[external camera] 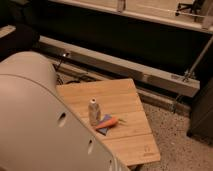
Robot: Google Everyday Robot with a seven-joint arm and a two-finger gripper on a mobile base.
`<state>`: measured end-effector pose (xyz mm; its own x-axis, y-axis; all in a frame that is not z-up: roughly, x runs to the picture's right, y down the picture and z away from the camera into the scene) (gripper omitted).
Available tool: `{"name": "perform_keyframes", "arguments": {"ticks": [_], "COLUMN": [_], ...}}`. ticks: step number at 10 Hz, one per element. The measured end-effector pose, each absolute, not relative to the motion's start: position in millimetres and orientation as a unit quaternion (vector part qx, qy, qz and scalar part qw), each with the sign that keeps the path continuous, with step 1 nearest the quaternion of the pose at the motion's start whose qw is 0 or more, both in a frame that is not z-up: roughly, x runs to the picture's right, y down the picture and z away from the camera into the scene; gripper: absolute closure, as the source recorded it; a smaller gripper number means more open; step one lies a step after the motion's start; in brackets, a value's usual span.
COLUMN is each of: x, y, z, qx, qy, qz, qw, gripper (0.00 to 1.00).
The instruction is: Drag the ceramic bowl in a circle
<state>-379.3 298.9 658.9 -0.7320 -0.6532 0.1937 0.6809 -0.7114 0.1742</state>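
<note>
No round orange-red ceramic bowl shows in the camera view; it is hidden or out of view. My gripper is not in view either. A large white rounded part of my arm [40, 125] fills the left and lower left and covers the near left part of the wooden table [125, 97]. On the table stand a small upright white bottle-like thing [93, 111] and, right next to it, a narrow orange carrot-shaped thing [107, 122] lying on something blue [104, 130].
A long grey metal rail [125, 67] runs behind the table along a dark wall. Speckled floor [175, 135] lies to the right. A thin pole [197, 60] stands at the right, and a dark shape [202, 117] at the right edge.
</note>
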Motion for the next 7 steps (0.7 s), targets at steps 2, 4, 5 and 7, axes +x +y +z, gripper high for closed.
{"name": "perform_keyframes", "arguments": {"ticks": [2,4,5,7], "x": [-397.0,-409.9,-413.1,-407.1], "y": [285.0,270.0,261.7,237.5], "z": [679.9,696.2,706.6,736.4], "qx": [-0.058,-0.061,-0.067,-0.093], "qy": [-0.117,-0.117,-0.118,-0.117], "qz": [-0.916,-0.908,-0.902,-0.884], "qw": [0.379,0.397,0.409,0.444], "gripper": [1.00,1.00,1.00,1.00]}}
